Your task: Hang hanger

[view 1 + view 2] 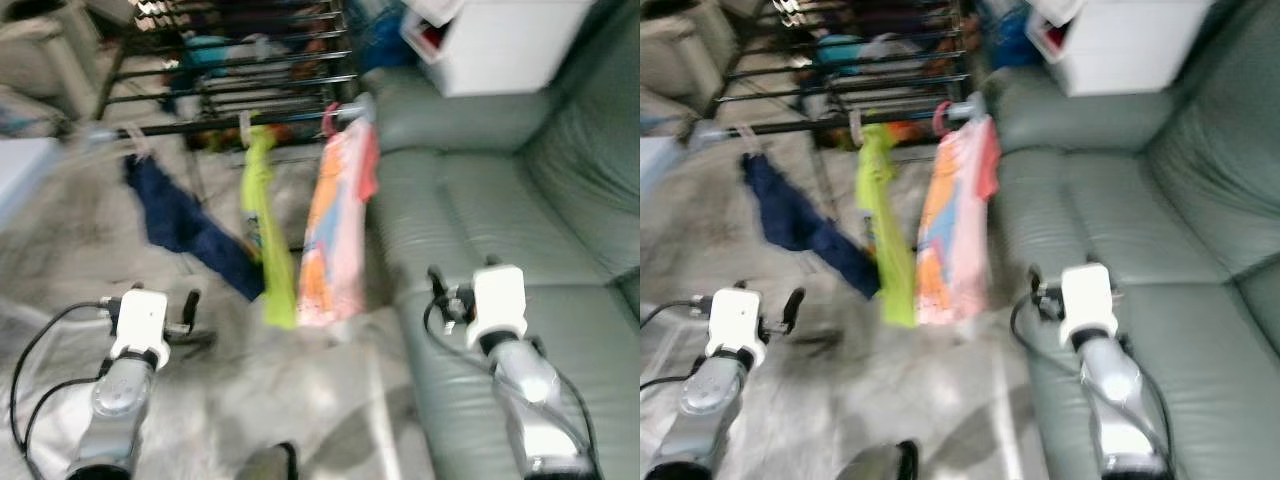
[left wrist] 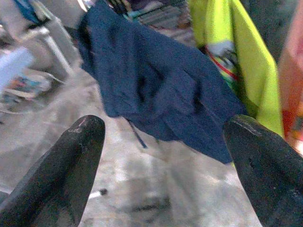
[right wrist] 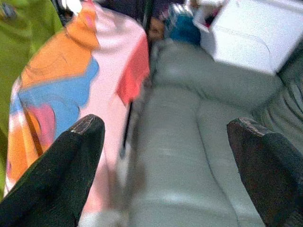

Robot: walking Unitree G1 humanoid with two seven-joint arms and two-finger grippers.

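A dark rail point(image 1: 200, 127) of a drying rack carries three hung garments: a navy one point(image 1: 180, 225), a yellow-green one point(image 1: 268, 235) and a pink and orange one point(image 1: 335, 230) on a pink hanger hook point(image 1: 330, 118). My left gripper point(image 1: 148, 298) is low and left, below the navy garment point(image 2: 156, 90), open and holding nothing. My right gripper point(image 1: 470, 270) hovers over the sofa's front, right of the pink garment point(image 3: 71, 94), open and holding nothing as well. The head views are blurred.
A grey-green sofa point(image 1: 520, 190) runs along the right, close against the rack's end. A white box point(image 1: 500, 40) sits at its far end. The rack's upper bars point(image 1: 250, 60) hold more laundry behind. Pale floor point(image 1: 300, 400) lies in front.
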